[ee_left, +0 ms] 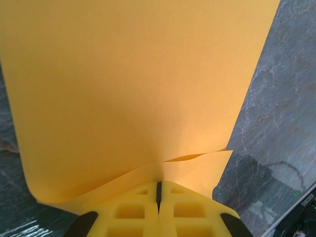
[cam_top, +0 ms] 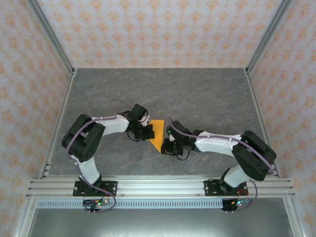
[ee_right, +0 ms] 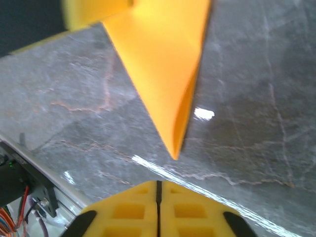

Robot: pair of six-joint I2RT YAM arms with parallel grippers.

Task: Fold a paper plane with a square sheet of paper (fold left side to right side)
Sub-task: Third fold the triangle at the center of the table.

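Observation:
The square sheet of paper (cam_top: 157,132) is bright orange and folded into a narrower shape with a pointed near end, lying mid-table between the two grippers. My left gripper (cam_top: 148,132) is at its left edge. In the left wrist view the paper (ee_left: 128,89) spreads wide ahead in two layers, and these meet at the tips of the left gripper (ee_left: 159,183), which is shut on it. In the right wrist view the paper's pointed tip (ee_right: 175,148) hangs just above the table, a short way ahead of my right gripper (ee_right: 159,183), which is shut with nothing in it.
The grey marbled table (cam_top: 207,94) stretches open behind and to both sides. An aluminium rail (cam_top: 158,186) runs along the near edge, where the arm bases stand. Patterned walls and metal frame posts (cam_top: 54,39) enclose the table.

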